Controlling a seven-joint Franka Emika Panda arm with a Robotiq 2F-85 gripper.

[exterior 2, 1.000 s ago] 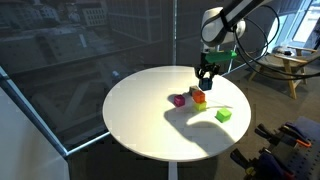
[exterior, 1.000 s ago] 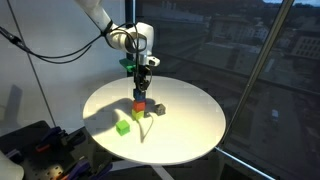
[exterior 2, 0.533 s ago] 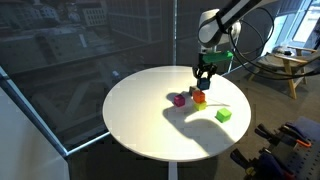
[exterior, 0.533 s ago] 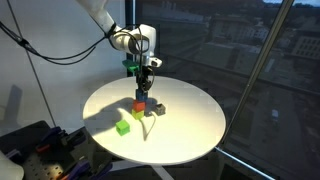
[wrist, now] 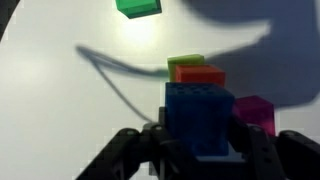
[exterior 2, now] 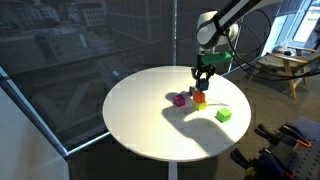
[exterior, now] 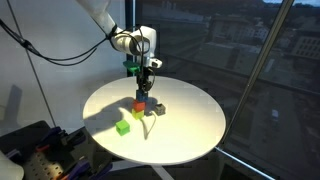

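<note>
My gripper (wrist: 200, 142) is shut on a blue block (wrist: 198, 112), which fills the space between the two dark fingers in the wrist view. Just below and beyond it sits an orange-red block (wrist: 203, 75) on top of a lime block (wrist: 184, 63). A magenta block (wrist: 258, 112) stands beside them on the right. In both exterior views the gripper (exterior: 146, 88) (exterior 2: 202, 81) hangs point-down right over the orange-red block (exterior: 139, 104) (exterior 2: 199, 98) near the middle of the round white table (exterior: 190, 130).
A loose green block (exterior: 122, 126) (exterior 2: 223, 115) (wrist: 138, 7) lies apart from the cluster on the table. The magenta block (exterior 2: 179, 100) is next to the stack. Glass walls surround the table, and dark equipment (exterior: 35, 145) sits on the floor nearby.
The gripper has shifted slightly sideways and down with the blue block still in it. The blocks on the table have not moved.
</note>
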